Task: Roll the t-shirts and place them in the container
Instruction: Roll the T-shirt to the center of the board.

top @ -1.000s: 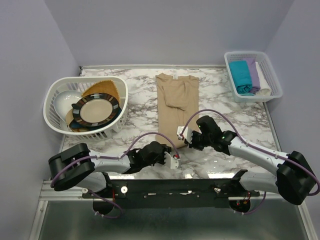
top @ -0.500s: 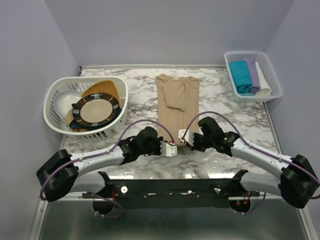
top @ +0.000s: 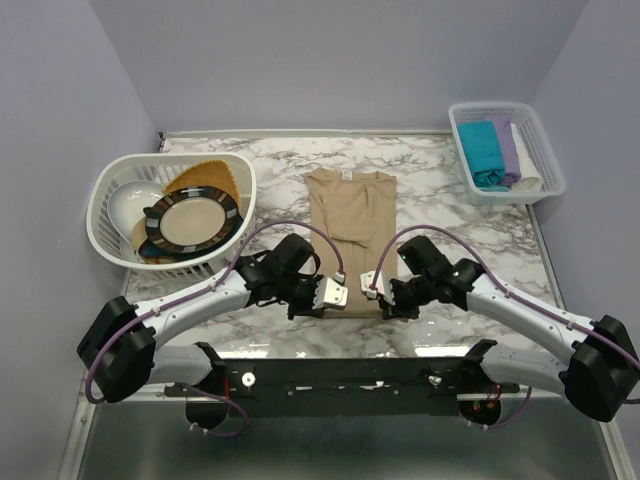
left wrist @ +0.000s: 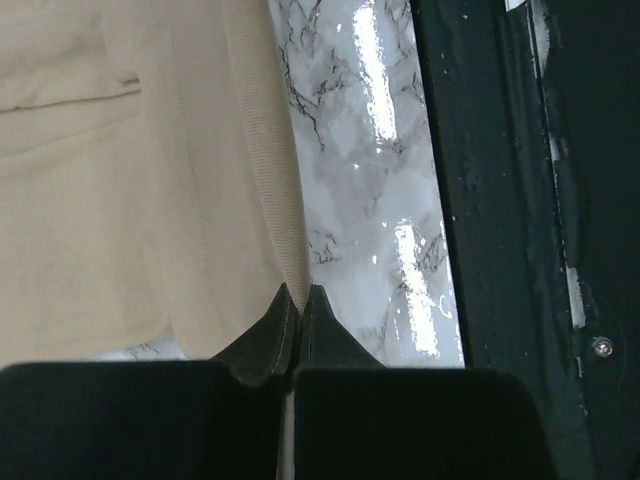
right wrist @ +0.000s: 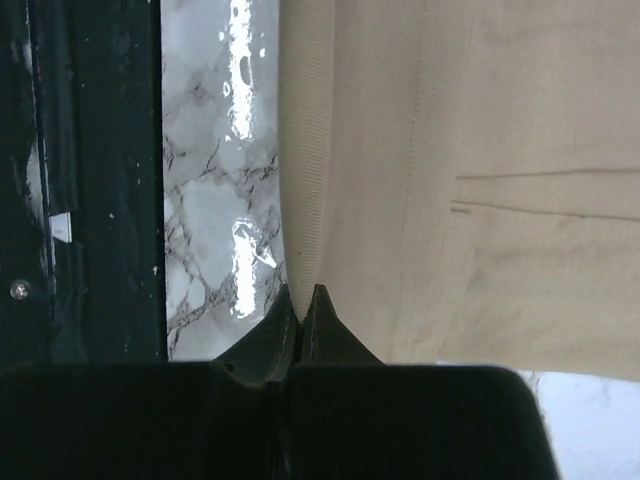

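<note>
Beige t-shirt [top: 350, 215] lies mid-table as a narrow folded strip. Its long axis runs bottom to top in the top view, collar at the far end and hem toward the bottom of the frame. Both my arms are at that hem. The left gripper [top: 338, 293] is on the hem's lower-left corner and the right gripper [top: 372, 290] on the lower-right, so each is about equally near and the rest of the shirt stretches away up-frame from both.

In the left wrist view the jaws are fully together, and the ribbed hem edge runs down into the tips from the upper left; I read that as a pinch on the cloth. The right wrist view mirrors it, jaws pressed together with the hem meeting the tips from the upper right.

My judgement: the roll should go up-frame along the strip, both corners moving together.

The other t-shirts [top: 495, 150] sit in the basket [top: 548, 160] at upper right, well apart.
</note>
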Controlling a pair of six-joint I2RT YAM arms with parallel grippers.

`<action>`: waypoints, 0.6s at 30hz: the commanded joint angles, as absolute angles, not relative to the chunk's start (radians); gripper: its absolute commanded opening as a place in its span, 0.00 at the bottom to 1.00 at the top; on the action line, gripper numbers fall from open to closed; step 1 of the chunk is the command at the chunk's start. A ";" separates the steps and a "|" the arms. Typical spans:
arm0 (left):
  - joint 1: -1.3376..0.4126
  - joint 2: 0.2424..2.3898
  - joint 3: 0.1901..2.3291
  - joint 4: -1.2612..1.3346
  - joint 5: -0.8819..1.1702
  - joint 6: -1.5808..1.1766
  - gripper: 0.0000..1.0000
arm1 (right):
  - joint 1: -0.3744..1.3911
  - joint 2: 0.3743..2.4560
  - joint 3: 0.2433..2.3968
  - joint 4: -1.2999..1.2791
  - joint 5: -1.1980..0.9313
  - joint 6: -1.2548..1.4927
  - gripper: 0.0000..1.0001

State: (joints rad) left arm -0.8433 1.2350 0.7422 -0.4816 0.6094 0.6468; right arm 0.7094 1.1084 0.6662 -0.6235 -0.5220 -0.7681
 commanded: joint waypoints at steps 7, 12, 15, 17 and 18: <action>-0.755 1.403 0.879 -0.727 0.770 0.811 0.00 | 0.595 1.293 0.773 -0.854 -0.601 -0.952 0.00; -0.677 1.537 0.972 -0.814 0.793 0.882 0.00 | 0.561 1.419 0.844 -0.871 -0.623 -1.006 0.00; -0.649 1.595 1.025 -0.859 0.792 0.948 0.00 | 0.543 1.471 0.893 -0.888 -0.632 -1.038 0.00; -0.624 1.634 1.072 -0.900 0.792 1.000 0.00 | 0.529 1.529 0.937 -0.910 -0.630 -1.065 0.00; -0.615 1.667 1.086 -0.934 0.793 1.014 0.00 | 0.525 1.546 0.955 -0.916 -0.632 -1.071 0.00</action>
State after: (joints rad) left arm -0.6613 1.5887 1.0183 -0.7437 0.7773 0.8848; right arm 0.5568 1.4689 0.8845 -0.7971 -0.6456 -1.0000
